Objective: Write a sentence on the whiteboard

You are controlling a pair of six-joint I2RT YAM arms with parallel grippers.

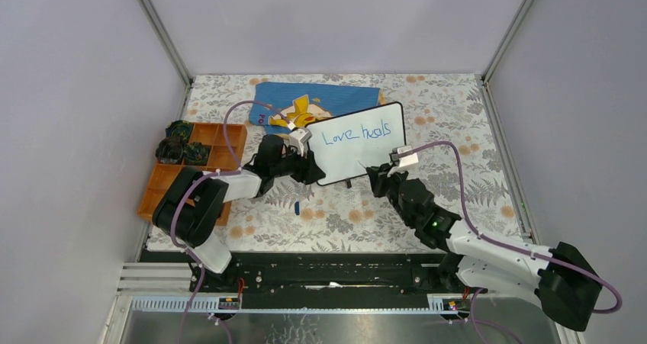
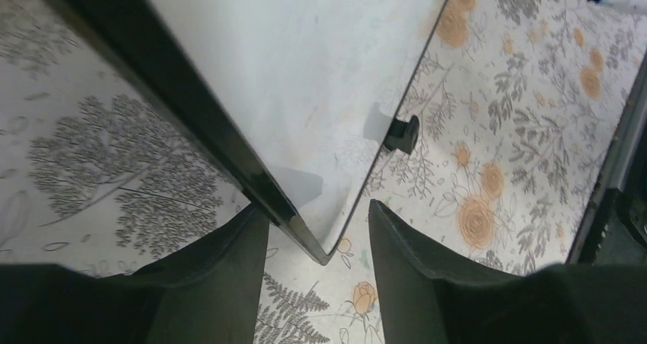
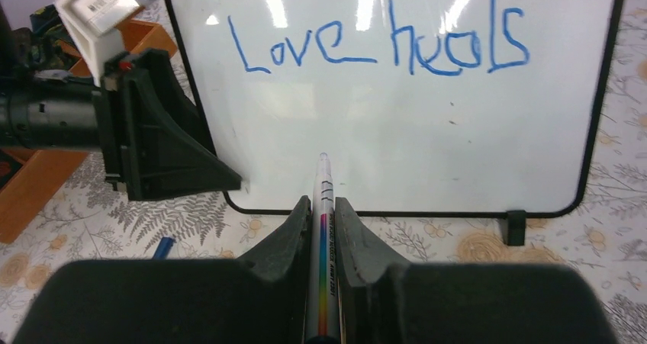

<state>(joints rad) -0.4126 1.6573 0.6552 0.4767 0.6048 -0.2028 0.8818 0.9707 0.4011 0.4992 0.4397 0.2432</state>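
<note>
The whiteboard (image 1: pixel 366 157) (image 3: pixel 427 130) (image 2: pixel 305 77) stands tilted on the floral table, with its black rim and little feet showing. The sentence (image 1: pixel 355 133) (image 3: pixel 381 46) is blue handwriting across the top that reads "Love heals". My left gripper (image 1: pixel 311 173) (image 2: pixel 317 210) is open astride the board's near-left corner. Its left finger is against the rim and its right finger stands apart. My right gripper (image 1: pixel 372 173) (image 3: pixel 323 201) is shut on a white marker (image 3: pixel 324 245) with a rainbow stripe. The marker's tip is over the blank area below the writing.
A blue marker cap (image 1: pixel 297 206) (image 3: pixel 163 246) lies on the table in front of the board. An orange compartment tray (image 1: pixel 229 142) with dark objects stands at the left. A blue cloth with a yellow figure (image 1: pixel 320 100) lies behind the board.
</note>
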